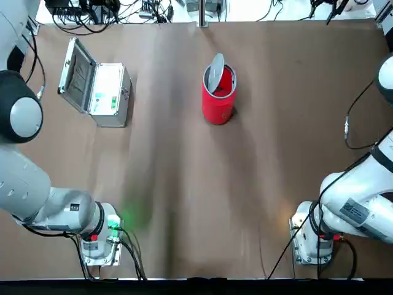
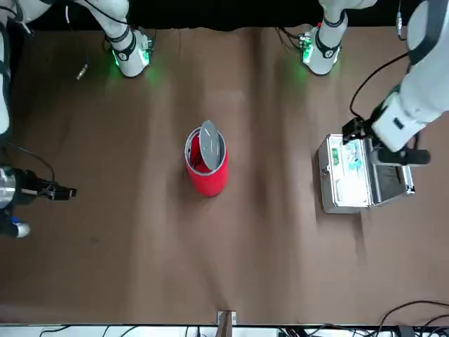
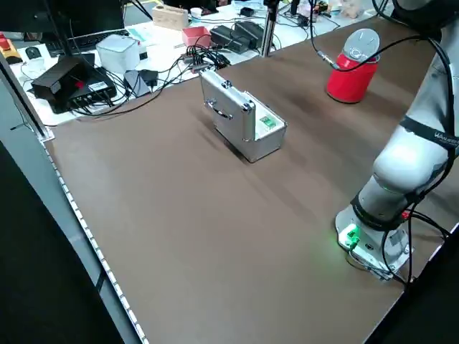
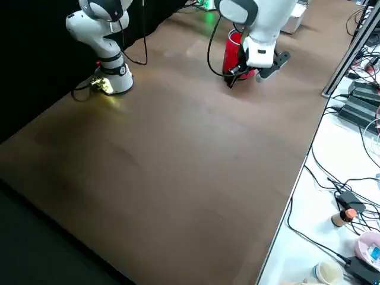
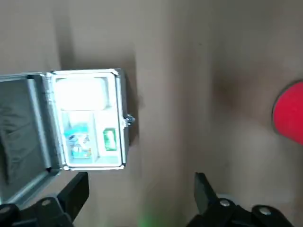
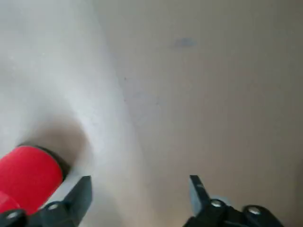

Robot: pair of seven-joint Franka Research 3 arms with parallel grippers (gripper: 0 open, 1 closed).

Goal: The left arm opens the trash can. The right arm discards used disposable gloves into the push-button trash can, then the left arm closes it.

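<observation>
We have the trash can [image 1: 218,106] standing upright on the worktop [image 1: 178,184], far half, about midway between the two arm bases. Its lid [image 1: 216,72] is open, swung up steeply over the mouth, and we can see red inside the rim.

Left gripper [image 2: 384,140]: raised over on the left, above the open silver case [image 1: 110,93]. Its fingers are spread with nothing between them, and the left wrist view has both tips apart. Right gripper [image 2: 57,191]: held up on the right, well apart from the trash can. Its fingers are spread too, nothing pinched. In the right side view it overlaps the trash can, but the front view shows it off to the side.

Silver case sits far left, left of the trash can, not touching it. Its lid is folded out to the left and its latch side faces right. Inside we get pale compartments, a green-marked item [image 5: 110,139] and a blue-and-white item [image 5: 79,142], too washed out to name.

Both arm bases are at the near edge, the left one [image 1: 101,236] with a green light, the right one [image 1: 313,236] opposite. Black cables [image 1: 92,18] lie on a white desk [image 1: 242,11] beyond the far edge.
</observation>
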